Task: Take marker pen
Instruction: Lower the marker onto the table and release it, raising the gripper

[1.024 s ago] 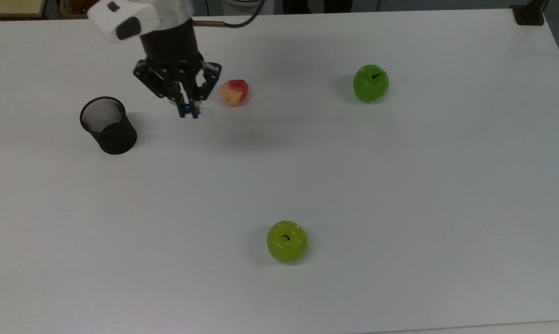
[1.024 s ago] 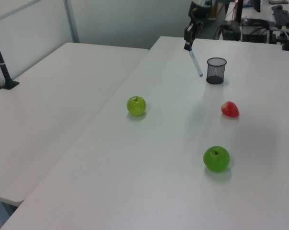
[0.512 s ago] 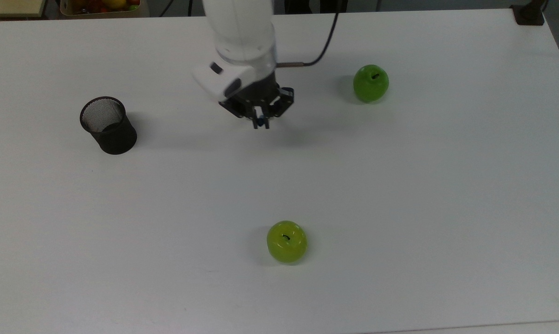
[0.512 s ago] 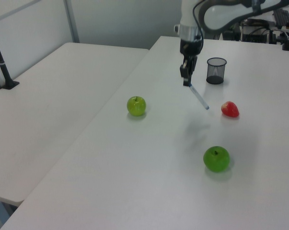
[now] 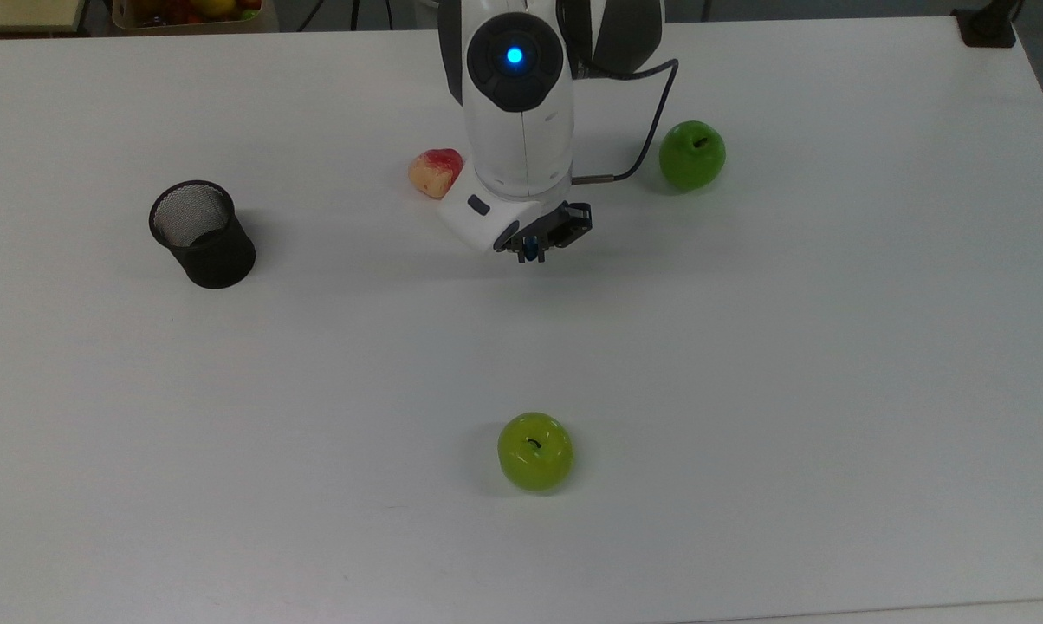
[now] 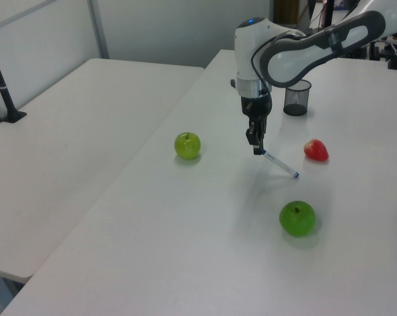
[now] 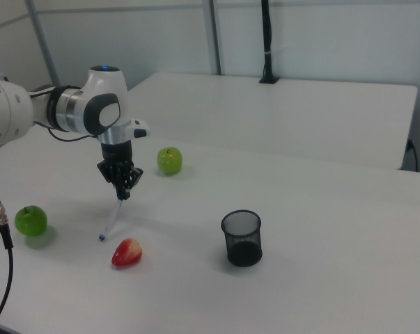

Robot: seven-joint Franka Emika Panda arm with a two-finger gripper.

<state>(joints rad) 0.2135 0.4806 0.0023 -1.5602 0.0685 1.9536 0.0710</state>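
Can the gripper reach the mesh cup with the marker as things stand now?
Probably yes. The gripper holds the marker above the table, and bare tabletop lies between it and the cup.

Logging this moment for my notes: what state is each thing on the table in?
Gripper: shut on the marker.
White blue-capped marker pen: held, hanging tilted.
Black mesh cup: upright, empty.
Darker green apple: stem up.
Yellow-green apple: stem up.
Red-yellow fruit: lying on the table.
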